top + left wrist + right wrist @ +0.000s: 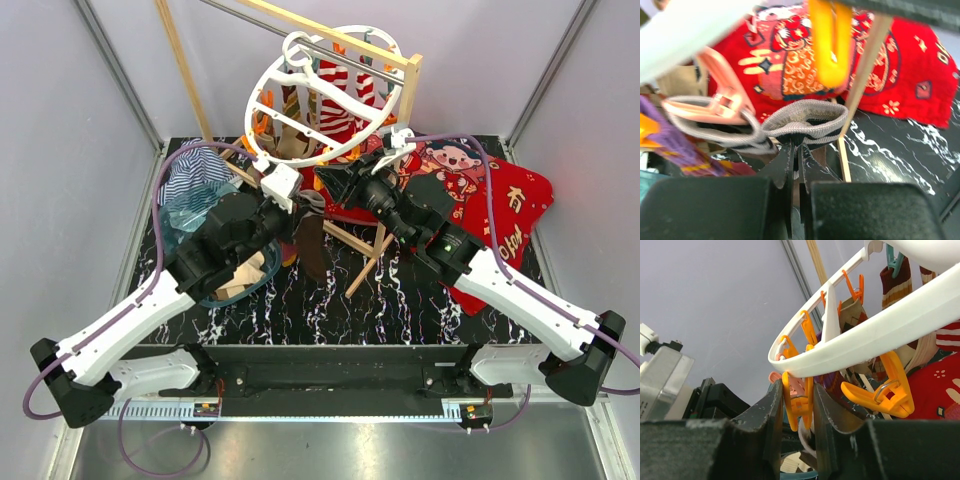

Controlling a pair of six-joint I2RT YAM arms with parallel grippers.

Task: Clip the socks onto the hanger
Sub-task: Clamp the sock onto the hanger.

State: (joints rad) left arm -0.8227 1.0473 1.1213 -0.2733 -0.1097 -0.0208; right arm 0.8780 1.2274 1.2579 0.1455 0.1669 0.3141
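The round white hanger [325, 95] hangs from the wooden frame, with a red-white striped sock [340, 100] and other socks clipped on. My left gripper [795, 150] is shut on the cuff of a grey-and-black striped sock [810, 117], holding it up under an orange clip [829, 45]. In the top view this sock [310, 245] hangs dark below the gripper. My right gripper [797, 390] is shut on that orange clip [799, 402], which dangles from the hanger's outer ring [880, 332]. A bit of sock shows just below the clip.
A pink clip [725, 95] hangs empty in front of the left part of the held sock's grey cuff. Another orange clip [885, 390] hangs to the right. The red cartoon blanket [490, 200] lies at the back right, the blue-white striped cloth [195, 170] and a teal basket [235, 275] on the left. A wooden pole [865, 65] slants close by.
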